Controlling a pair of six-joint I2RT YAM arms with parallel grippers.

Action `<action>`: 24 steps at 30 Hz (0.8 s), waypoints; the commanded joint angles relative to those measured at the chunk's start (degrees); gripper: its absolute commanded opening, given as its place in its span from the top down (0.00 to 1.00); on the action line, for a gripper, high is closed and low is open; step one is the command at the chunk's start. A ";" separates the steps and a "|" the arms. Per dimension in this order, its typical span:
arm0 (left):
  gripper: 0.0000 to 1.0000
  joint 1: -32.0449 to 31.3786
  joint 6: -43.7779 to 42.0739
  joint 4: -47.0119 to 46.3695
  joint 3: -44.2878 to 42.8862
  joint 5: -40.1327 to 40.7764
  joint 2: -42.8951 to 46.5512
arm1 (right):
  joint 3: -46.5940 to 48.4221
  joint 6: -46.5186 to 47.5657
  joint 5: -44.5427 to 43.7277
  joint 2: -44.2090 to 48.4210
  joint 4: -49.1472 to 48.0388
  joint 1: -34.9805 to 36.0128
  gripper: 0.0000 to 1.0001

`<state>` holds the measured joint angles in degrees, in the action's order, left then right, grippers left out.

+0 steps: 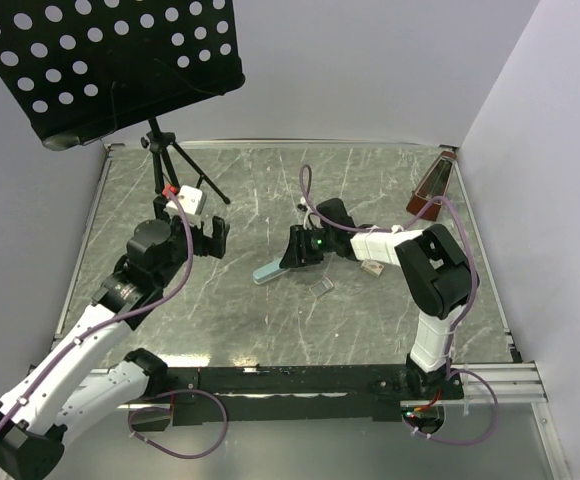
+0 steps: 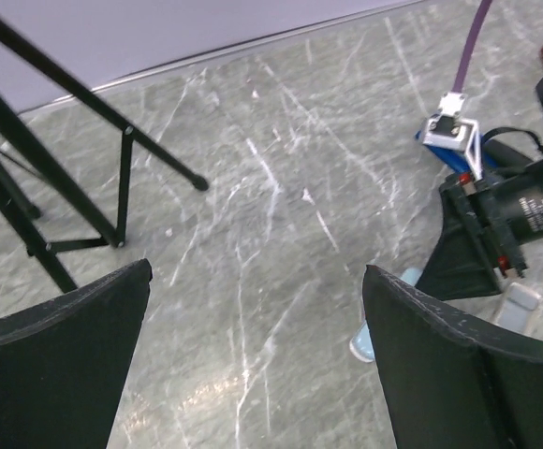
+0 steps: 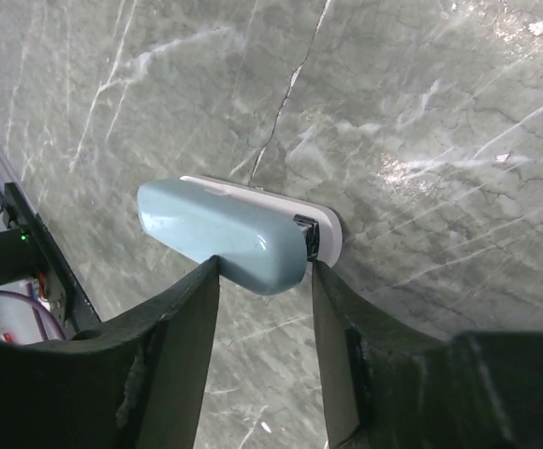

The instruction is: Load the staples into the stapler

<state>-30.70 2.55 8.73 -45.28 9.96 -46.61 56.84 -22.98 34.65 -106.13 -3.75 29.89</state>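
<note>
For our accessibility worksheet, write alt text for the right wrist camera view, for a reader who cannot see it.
A pale blue stapler with a white base lies on a grey-green marbled table, its near end between the right gripper's two dark fingers; whether they grip it is unclear.

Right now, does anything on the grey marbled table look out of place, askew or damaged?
Nothing is spilled or damaged. The pale blue plastic stapler lies closed, at a slant, its end between the right gripper's fingers. A small greyish strip lies loose near it, apart from the small whitish box.
</note>
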 commanded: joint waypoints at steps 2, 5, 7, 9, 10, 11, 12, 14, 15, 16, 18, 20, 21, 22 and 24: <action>0.01 0.64 -1.76 -3.54 2.82 2.44 3.10 | 1.08 2.07 -7.75 -3.56 10.50 0.61 0.52; 0.01 0.90 -1.84 -4.07 4.14 2.26 4.33 | 0.21 1.63 -9.25 -4.53 12.27 0.70 0.53; 0.01 0.90 -1.93 -4.42 4.58 2.70 4.86 | -0.32 1.97 -8.90 -2.87 12.01 0.70 0.53; 0.01 0.99 -1.84 -5.12 5.11 3.05 6.26 | -0.15 2.94 -8.46 -0.50 12.27 1.05 0.52; 0.01 0.99 -1.93 -5.39 5.28 3.75 6.70 | 0.46 4.60 -8.98 2.21 13.32 1.66 0.51; 0.01 0.90 -1.93 -5.57 5.55 4.10 7.93 | 2.73 5.57 -9.77 3.54 14.72 1.92 0.49; 0.01 0.90 -3.93 -6.00 5.81 4.45 8.63 | 3.97 6.71 -11.35 5.91 17.52 2.19 0.44; 0.01 0.90 -4.56 -6.18 6.42 5.94 10.65 | 7.91 10.14 -12.59 7.85 19.82 3.24 0.33; 0.01 0.99 -5.44 -6.10 6.60 6.47 11.27 | 9.24 11.02 -13.72 9.17 22.09 3.51 0.25; 0.01 0.90 -5.71 -5.49 6.69 7.18 12.06 | 10.39 13.64 -14.17 9.70 22.90 3.60 0.22; 0.01 0.90 -6.32 -4.96 7.30 8.50 14.43 | 13.29 16.73 -15.31 10.93 24.48 4.73 0.14; 0.01 0.90 -6.07 -5.39 8.70 9.72 17.41 | 15.65 21.82 -17.07 11.29 26.68 5.79 0.09; 0.01 0.90 -5.97 -5.74 9.32 9.82 18.47 | 16.45 25.84 -17.60 11.21 27.47 6.14 0.06; 0.01 0.90 -5.80 -6.70 10.46 10.17 20.40 | 17.07 27.88 -17.60 11.12 29.13 6.58 0.05; 0.01 0.99 -5.71 -7.41 11.35 10.43 22.17 | 18.57 32.80 -17.25 10.68 30.90 8.24 0.03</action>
<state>-30.06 -2.46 4.82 -35.68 17.69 -28.14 71.79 -3.07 19.90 -97.19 20.69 35.55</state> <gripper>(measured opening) 0.994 0.951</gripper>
